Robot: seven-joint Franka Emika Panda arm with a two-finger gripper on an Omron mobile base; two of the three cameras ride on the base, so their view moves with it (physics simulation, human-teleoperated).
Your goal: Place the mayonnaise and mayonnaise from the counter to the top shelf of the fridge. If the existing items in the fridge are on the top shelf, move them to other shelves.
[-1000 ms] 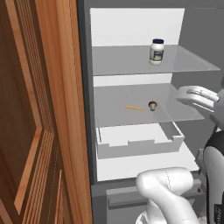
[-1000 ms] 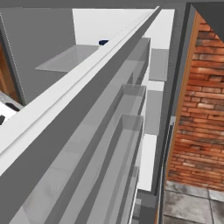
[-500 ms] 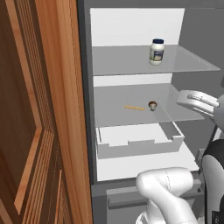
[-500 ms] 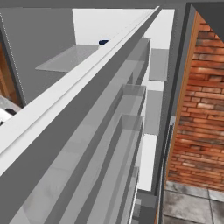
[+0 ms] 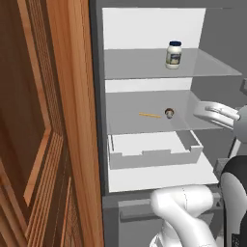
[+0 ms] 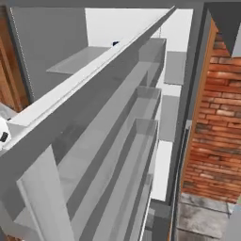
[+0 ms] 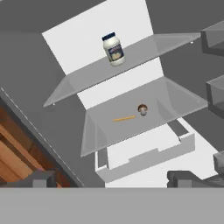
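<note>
Left base view, mayonnaise [image 5: 174, 54] upright, lid up, top shelf [image 5: 140, 65]

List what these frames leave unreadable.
- Second mayonnaise jar: not visible; one jar stands on the top shelf.
- Jar in right base view: the fridge door hides all but its lid.
- Tan item and orange sliver: too small to identify.

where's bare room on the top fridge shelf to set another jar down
The top shelf holds one mayonnaise jar toward its right. Bare room runs from the jar to the left wall, with a smaller strip between jar and right edge. On the shelf below, the tan object and orange sliver sit mid-shelf; its left part is bare.
</note>
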